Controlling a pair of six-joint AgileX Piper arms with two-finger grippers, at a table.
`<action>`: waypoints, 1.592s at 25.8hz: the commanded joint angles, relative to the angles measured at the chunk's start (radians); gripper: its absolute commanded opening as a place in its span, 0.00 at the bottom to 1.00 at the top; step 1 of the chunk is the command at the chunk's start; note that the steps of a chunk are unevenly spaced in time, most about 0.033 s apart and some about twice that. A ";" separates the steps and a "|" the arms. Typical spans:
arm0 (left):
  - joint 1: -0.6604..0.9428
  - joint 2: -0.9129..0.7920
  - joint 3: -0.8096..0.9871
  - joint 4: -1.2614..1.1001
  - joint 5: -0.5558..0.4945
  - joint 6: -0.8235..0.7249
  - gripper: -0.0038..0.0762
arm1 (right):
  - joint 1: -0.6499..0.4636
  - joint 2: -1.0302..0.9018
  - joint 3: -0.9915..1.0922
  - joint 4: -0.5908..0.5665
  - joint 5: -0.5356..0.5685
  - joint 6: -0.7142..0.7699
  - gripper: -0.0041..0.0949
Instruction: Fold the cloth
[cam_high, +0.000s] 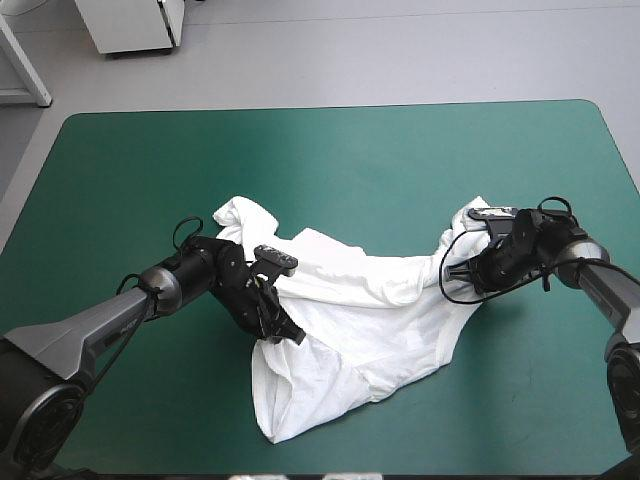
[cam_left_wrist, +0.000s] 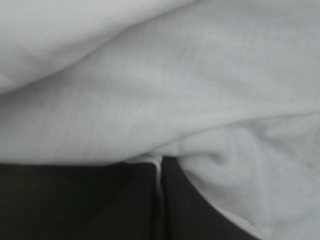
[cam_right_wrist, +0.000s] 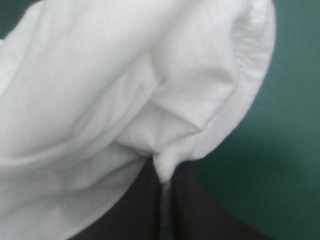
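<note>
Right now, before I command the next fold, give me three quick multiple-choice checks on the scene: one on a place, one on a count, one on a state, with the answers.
1. Where does the right claw hold the T-shirt?
A) its end toward the right edge of the table
B) its middle
C) its end toward the near edge

2. How many claws are shut on the T-shirt?
A) none
B) one
C) two

3. How does the T-shirt lie?
A) a neat folded bundle
B) crumpled, loosely spread on the table
C) lifted wholly clear of the table

Answers:
1 A: the high view shows that claw at the cloth's right tip.
2 C: each wrist view shows its claw pinching white fabric, the left claw included.
3 B: wrinkled fabric sprawls across the table between the arms.
</note>
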 joint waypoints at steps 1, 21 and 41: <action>-0.016 0.000 0.024 0.025 0.105 -0.031 0.04 | 0.004 0.078 0.029 0.062 -0.089 -0.010 0.03; -0.016 -0.520 -0.262 0.076 0.387 -0.153 0.04 | 0.004 -0.567 -0.085 0.054 0.267 0.022 0.03; -0.016 -0.502 -1.282 0.086 0.387 -0.158 0.04 | 0.004 -0.680 -1.017 0.140 0.283 0.076 0.03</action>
